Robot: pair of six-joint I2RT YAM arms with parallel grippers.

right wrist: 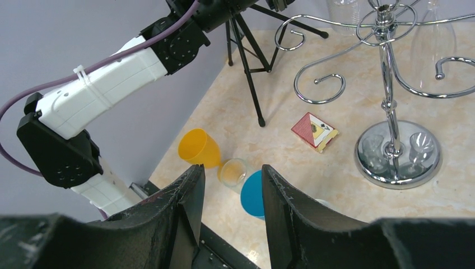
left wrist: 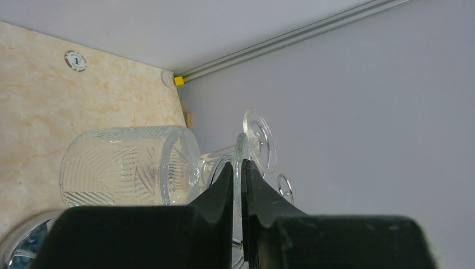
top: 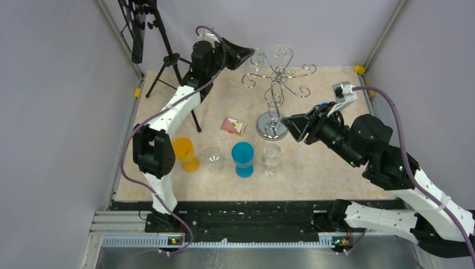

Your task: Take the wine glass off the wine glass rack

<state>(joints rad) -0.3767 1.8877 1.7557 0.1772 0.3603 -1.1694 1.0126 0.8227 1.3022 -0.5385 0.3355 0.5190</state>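
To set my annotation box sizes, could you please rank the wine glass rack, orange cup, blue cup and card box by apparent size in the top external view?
1. wine glass rack
2. orange cup and blue cup: look alike, not ranked
3. card box

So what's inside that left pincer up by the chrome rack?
The left pincer is closed on the thin round foot of a clear wine glass, whose patterned bowl sticks out to one side. The pincer covers the lower part of that foot.
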